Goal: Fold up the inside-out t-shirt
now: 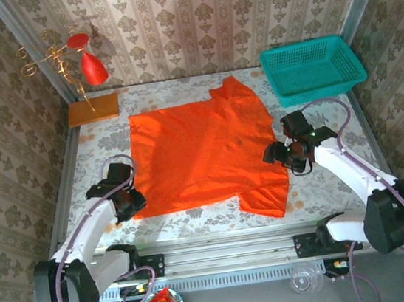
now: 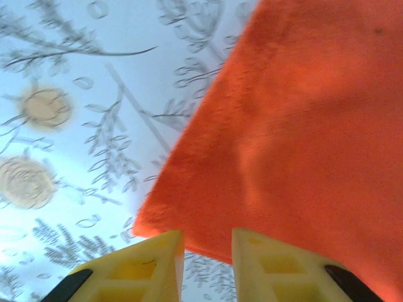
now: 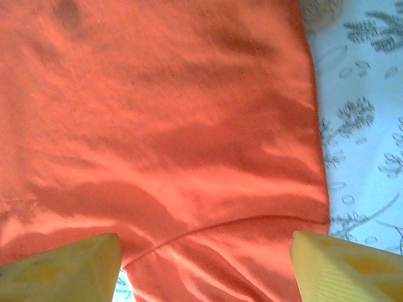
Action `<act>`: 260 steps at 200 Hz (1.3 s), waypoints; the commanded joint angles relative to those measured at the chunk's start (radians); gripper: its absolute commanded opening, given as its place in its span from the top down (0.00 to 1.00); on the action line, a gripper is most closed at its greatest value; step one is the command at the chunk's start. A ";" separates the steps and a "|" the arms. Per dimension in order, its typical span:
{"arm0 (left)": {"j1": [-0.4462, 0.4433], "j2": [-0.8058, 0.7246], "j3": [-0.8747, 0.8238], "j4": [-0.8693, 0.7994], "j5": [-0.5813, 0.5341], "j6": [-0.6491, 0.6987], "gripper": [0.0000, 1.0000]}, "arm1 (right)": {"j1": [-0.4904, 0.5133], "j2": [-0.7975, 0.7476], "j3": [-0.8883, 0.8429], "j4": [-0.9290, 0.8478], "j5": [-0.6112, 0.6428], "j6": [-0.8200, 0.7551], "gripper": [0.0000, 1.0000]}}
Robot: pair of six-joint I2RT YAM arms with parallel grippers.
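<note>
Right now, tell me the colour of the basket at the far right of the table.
The basket is teal; the top external view shows it best.

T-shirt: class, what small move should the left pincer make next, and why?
Probably ease the left pincer forward and close on the t-shirt corner: its jaws stand slightly apart just short of it, with tablecloth showing between them.

Worktop (image 1: 104, 145) covered in a pale floral-print cloth. Lying directly on it: the inside-out t-shirt (image 1: 202, 154), spread flat at centre; a teal basket (image 1: 320, 88) at the far right corner; a flat wooden block (image 1: 93, 109) at the far left.
</note>
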 commanded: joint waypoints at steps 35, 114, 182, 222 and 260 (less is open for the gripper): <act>0.000 0.012 -0.063 -0.038 -0.050 -0.098 0.75 | 0.013 -0.066 -0.051 -0.086 0.033 0.032 0.28; 0.012 0.046 -0.070 0.022 -0.038 -0.087 0.69 | 0.027 -0.096 -0.040 -0.119 0.034 0.043 0.28; 0.049 0.058 -0.099 0.026 -0.042 -0.076 0.70 | 0.035 -0.113 -0.032 -0.142 0.039 0.050 0.28; 0.056 0.101 -0.092 0.042 -0.021 -0.056 0.72 | 0.037 -0.123 -0.029 -0.155 0.041 0.054 0.28; 0.057 0.137 -0.083 0.055 -0.010 -0.039 0.75 | 0.038 -0.145 -0.032 -0.168 0.051 0.059 0.28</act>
